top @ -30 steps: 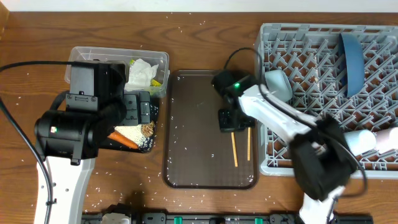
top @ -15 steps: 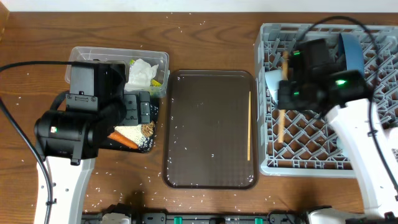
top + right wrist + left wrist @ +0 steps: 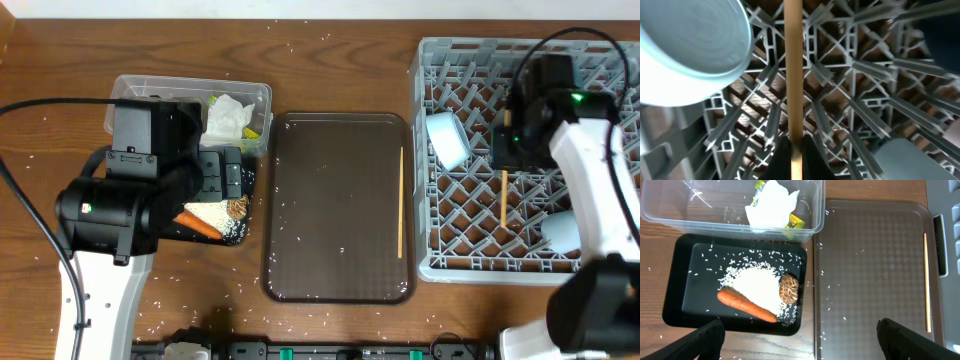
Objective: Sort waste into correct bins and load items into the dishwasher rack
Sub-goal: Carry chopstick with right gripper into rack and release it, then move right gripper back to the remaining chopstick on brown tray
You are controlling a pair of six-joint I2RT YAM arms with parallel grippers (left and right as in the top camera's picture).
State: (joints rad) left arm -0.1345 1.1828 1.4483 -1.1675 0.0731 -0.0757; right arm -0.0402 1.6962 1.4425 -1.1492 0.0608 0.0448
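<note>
My right gripper is shut on one wooden chopstick and holds it low over the grey dishwasher rack; in the right wrist view the stick runs straight out from the jaws. A light-blue cup lies in the rack beside it, and a pale cup sits at the front right. The second chopstick lies on the brown tray. My left gripper is open and empty above the black tray, which holds rice, a carrot and a brown lump. The clear tub holds tissue and a wrapper.
The brown serving tray lies between the bins and the rack. Rice grains are scattered over the wooden table and the tray. The right arm hides the back right part of the rack.
My right gripper has lifted one chopstick off the brown tray, carried it right over the rack and lowered it among the pegs. The other chopstick stays on the tray. The left arm has not moved.
</note>
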